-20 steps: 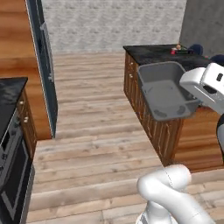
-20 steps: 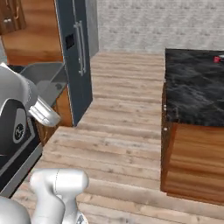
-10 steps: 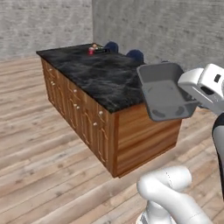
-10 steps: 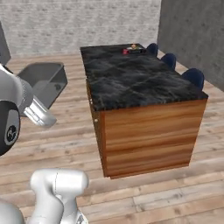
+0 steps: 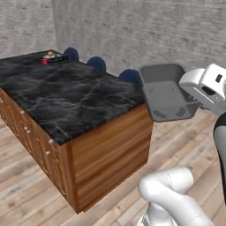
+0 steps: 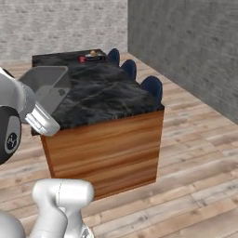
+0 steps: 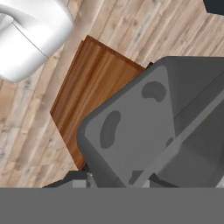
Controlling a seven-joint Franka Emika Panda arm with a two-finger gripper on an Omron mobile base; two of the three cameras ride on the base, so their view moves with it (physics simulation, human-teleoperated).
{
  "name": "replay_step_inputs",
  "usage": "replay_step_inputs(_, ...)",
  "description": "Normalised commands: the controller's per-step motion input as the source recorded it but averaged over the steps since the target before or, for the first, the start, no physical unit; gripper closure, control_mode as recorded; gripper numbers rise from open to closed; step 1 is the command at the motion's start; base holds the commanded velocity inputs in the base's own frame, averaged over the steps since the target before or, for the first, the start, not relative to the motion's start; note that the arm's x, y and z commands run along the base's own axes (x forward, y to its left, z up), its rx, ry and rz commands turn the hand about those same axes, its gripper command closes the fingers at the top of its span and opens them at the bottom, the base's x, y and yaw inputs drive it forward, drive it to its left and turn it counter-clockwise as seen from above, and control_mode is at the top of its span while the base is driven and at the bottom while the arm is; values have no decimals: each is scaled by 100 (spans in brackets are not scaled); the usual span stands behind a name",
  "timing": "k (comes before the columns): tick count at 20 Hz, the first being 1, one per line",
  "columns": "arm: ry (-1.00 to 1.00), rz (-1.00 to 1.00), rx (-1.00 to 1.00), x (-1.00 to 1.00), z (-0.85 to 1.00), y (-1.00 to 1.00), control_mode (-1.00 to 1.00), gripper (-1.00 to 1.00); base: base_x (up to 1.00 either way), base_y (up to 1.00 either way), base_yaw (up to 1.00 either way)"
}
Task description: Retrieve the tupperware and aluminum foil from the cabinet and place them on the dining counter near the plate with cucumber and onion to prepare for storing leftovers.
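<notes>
Fingers [image 7: 131, 181] clenched on the tupperware [image 5: 167, 92], carried at 3 o'clock of the dining counter [image 5: 66, 95] surface — the foil box [image 6: 93, 58] (far end, 12 o'clock) waits. Risk: a rim-only grip may slip — tub drops to the floor.

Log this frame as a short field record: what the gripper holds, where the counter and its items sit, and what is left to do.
held item: tupperware, carried in the air, tilted
gripper: shut on the tupperware's rim
dining counter: ahead of the robot, near corner closest
far end of counter: aluminum foil lying flat, a small item beside it, too small to identify
stools: blue stools along the far side
remaining: tupperware not yet set down on the counter
</notes>
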Motion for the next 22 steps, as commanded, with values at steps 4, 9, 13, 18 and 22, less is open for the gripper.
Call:
replay_step_inputs(4,0,0,0,0,0,0,100,100,100,-100,-20)
replay_step_inputs(9,0,0,0,0,0,0,100,100,100,-100,-20)
replay_step_inputs(13,0,0,0,0,0,0,100,100,100,-100,-20)
replay_step_inputs(18,0,0,0,0,0,0,100,100,100,-85,-20)
replay_step_inputs(22,0,0,0,0,0,0,100,100,100,-54,-17)
